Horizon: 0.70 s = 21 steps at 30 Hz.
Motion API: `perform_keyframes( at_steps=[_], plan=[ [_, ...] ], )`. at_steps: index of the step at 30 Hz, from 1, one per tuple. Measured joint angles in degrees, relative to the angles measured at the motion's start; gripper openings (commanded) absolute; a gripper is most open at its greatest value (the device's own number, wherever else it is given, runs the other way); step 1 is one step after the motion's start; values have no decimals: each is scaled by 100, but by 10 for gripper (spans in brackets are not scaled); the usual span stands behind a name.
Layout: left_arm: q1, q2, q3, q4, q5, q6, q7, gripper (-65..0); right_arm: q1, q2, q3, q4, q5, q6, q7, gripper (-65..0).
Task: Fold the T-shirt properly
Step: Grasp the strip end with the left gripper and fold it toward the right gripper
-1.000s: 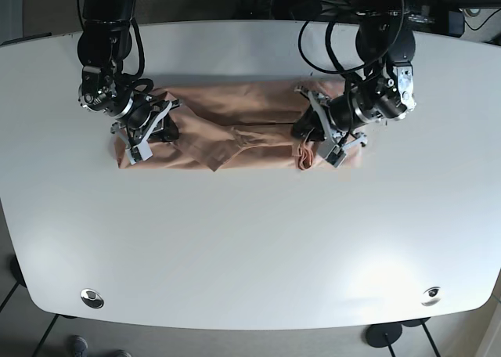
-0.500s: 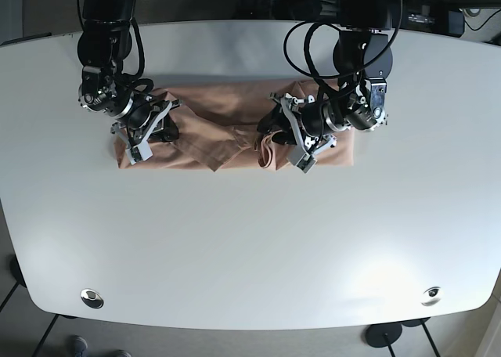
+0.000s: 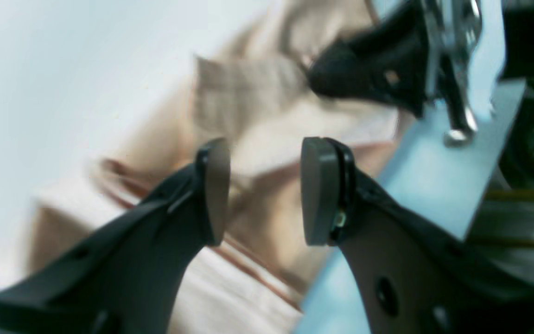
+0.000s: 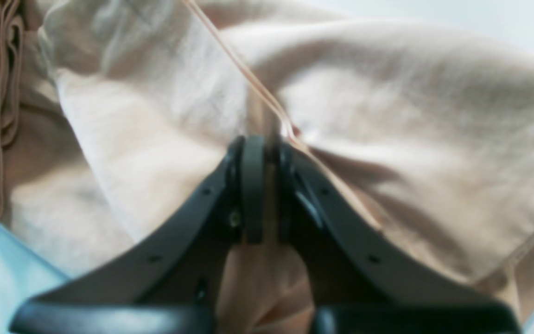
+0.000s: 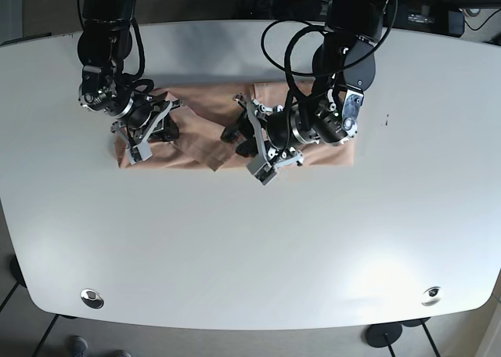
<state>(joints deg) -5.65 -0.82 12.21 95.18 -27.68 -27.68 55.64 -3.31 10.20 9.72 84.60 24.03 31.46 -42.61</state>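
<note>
On the white table [image 5: 235,247], toward its far edge, lies the tan T-shirt [image 5: 200,142] — at its left end the right gripper [image 5: 145,134] is clamped on a fold of cloth, while near the middle the left gripper [image 5: 249,142] hovers above the fabric, jaws apart.

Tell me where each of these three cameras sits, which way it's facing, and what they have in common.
Base: overhead, looking straight down on the white table, T-shirt and both arms.
Left wrist: behind the open left gripper, facing blurred shirt folds; the right gripper's finger shows beyond.
Right wrist: behind the right gripper, pads clamped on cloth.
Shared: all three show the beige T-shirt; base also shows the left gripper and right gripper.
</note>
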Motion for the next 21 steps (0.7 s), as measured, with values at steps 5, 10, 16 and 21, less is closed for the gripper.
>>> perform_keyframes(
  at_steps=[5, 10, 16, 21],
  plan=[
    [181, -212, -1198, 13, 13, -22, 11, -436, 4, 164, 457, 389, 1298, -39, -612, -517],
    [297, -678, -1604, -13, 2, -17, -46, -650, 46, 254, 1679, 404, 2590, -42, -1257, -181],
    [765, -1003, -2068, -7, 28, -581, -7, -650, 103, 367, 2671, 140, 2743, -39, -1692, -60],
    [1152, -1106, -2293, -103, 59, -909, -286, -650, 122, 518, 2732, -894, 2702, -9, -1762, -60]
  ],
)
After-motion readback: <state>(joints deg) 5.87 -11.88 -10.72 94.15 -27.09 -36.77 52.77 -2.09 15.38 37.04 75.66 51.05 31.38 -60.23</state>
